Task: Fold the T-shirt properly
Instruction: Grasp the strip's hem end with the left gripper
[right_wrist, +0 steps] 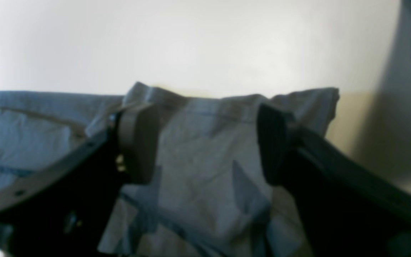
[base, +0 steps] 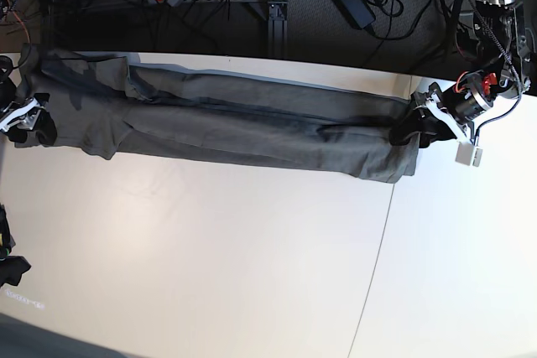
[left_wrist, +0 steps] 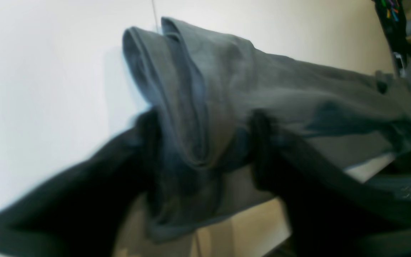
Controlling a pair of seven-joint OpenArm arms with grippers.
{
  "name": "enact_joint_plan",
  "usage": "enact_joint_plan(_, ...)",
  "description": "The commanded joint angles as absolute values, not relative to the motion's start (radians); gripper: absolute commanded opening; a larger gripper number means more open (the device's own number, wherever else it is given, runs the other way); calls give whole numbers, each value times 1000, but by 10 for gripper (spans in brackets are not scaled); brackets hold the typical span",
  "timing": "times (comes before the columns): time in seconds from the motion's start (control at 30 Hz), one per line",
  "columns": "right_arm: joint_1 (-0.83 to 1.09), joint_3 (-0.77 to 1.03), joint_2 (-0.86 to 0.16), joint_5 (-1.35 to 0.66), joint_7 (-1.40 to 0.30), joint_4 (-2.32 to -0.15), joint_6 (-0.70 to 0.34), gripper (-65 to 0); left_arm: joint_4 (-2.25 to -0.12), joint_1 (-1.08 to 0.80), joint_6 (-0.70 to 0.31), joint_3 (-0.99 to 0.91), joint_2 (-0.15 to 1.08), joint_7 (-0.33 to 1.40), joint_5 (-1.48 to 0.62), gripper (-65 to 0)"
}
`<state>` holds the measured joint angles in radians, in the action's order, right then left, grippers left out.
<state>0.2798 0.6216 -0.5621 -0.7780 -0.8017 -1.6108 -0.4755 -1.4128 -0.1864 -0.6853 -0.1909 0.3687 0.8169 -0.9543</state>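
Frankly, the weak spot is my left pincer: it pinches only a bunched roll of hem on the large dark olive-grey cotton T-shirt, and the wrist view is too blurred to show how much cloth sits between the jaws. If I pull further outward, I judge that roll could slide free and that end would drop slack, spoiling the line. My right pincer stands wide, its two dark pads straddling a sleeve-like corner without visibly closing on it, so that end seems unanchored; any tug from the left would likely drag the whole garment sideways.

The shirt lies stretched as a long narrow band across the far part of the white table, near the back edge, well creased along its length, with folds running end to end rather than flat panels.
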Motion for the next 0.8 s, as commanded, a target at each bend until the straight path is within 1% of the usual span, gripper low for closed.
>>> enact_joint_plan(0.0, 275, 635, -584, -793, -782, -1625, -528, -226, -1422, -183, -698, -194, 377, 764, -952, -461)
enact_joint_plan(0.03, 274, 635, -584, -793, -782, -1625, -528, -226, -1422, -182, -698, -194, 377, 712, -929, -530)
enact_joint_plan(0.07, 274, 635, -584, -793, -781, -1625, -528, -226, -1422, -180, -698, -194, 377, 665, -899, -569)
enact_joint_plan(0.13, 275, 635, -584, -793, -782, -1625, -528, -226, -1419, -164, -698, -194, 377, 608, -820, -581)
enact_joint_plan(0.2, 275, 635, -584, -793, -782, -1625, -528, -226, -1390, -133, -698, -193, 377, 599, -792, -585)
enact_joint_plan(0.27, 275, 635, -584, -793, -782, -1625, -528, -226, -1334, -91, -698, -183, 377, 614, -795, -638)
enact_joint_plan(0.3, 275, 635, -584, -793, -782, -1625, -528, -226, -1298, -64, -698, -175, 377, 630, -795, -650)
enact_joint_plan(0.57, 275, 635, -584, -793, -782, -1625, -528, -226, -976, 201, -698, -122, 380, 636, -741, -650)
enact_joint_plan(0.67, 274, 635, -585, -793, -782, -1625, -528, -226, -921, 300, -698, -122, 389, 607, -693, -650)
enact_joint_plan(0.77, 275, 635, -584, -793, -782, -1625, -528, -226, -910, 387, -698, -121, 411, 533, -644, -650)
